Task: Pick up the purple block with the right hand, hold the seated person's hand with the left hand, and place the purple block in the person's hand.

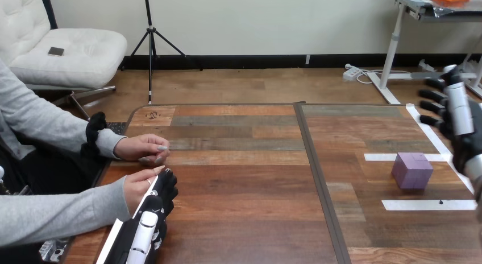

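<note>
Purple block (412,170) is set on the table (239,190), right of centre, within white tape marks (429,205). Right hand (459,111) is raised at the right edge, fingers spread, empty. Left hand (152,214), lower left, fingers extended, is touched by the person's nearer hand (136,187); no clasp is seen.

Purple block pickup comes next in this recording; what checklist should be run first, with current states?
1. Purple block rests free on the table, inside the tape marks: ok.
2. Right hand open for grasping: ok.
3. Right hand over the block: not ok, raised beside it, apart.
4. Left hand holds the person's nearer hand: cannot tell; they lie close together.
5. That hand's palm turned up: not ok.
</note>
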You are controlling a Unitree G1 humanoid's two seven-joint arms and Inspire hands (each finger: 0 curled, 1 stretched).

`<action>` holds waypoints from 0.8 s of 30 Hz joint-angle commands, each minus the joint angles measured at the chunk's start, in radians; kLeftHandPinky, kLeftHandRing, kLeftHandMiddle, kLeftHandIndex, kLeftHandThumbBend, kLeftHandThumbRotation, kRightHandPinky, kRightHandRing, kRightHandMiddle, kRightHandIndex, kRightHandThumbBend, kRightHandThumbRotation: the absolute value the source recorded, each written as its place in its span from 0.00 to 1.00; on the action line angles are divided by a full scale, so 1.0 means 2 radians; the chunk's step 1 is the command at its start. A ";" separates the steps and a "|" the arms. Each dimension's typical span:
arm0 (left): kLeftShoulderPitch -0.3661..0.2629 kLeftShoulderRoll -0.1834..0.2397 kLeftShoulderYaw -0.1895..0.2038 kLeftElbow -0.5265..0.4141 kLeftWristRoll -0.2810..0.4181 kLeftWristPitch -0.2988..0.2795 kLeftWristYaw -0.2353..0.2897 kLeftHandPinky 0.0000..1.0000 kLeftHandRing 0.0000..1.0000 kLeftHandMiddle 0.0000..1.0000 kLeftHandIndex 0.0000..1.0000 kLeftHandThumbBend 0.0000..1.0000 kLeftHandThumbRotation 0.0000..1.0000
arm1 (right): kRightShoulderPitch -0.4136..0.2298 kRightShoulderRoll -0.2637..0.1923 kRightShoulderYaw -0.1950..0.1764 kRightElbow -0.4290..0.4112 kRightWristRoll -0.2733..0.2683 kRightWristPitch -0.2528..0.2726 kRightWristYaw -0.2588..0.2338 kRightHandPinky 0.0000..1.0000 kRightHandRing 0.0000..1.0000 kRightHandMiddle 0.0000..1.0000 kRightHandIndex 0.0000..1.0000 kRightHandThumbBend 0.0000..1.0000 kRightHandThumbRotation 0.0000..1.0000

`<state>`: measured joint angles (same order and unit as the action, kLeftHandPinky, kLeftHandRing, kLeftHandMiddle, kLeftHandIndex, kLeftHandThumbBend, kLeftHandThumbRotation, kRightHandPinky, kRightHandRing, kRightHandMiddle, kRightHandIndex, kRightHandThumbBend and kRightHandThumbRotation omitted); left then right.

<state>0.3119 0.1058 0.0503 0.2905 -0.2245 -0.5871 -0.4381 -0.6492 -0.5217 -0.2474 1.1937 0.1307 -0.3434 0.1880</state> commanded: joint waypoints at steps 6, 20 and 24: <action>-0.025 -0.001 -0.001 -0.007 0.002 -0.012 0.000 1.00 0.97 0.97 0.96 0.51 1.00 | -0.074 -0.028 -0.008 0.023 -0.011 -0.004 -0.020 0.84 0.88 0.87 0.88 0.82 1.00; -0.029 -0.004 0.000 -0.001 -0.004 -0.016 -0.003 1.00 0.97 0.97 0.96 0.46 1.00 | -0.069 -0.029 -0.006 0.040 -0.021 0.007 -0.038 0.83 0.89 0.89 0.89 0.81 0.99; -0.029 -0.003 0.000 -0.001 -0.005 -0.015 -0.004 1.00 0.97 0.97 0.96 0.48 1.00 | -0.067 -0.028 -0.010 0.044 -0.017 0.013 -0.032 0.86 0.91 0.91 0.91 0.81 0.99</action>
<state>0.3104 0.1056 0.0503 0.2903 -0.2256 -0.5875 -0.4398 -0.7119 -0.5635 -0.2529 1.2663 0.0980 -0.3273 0.1199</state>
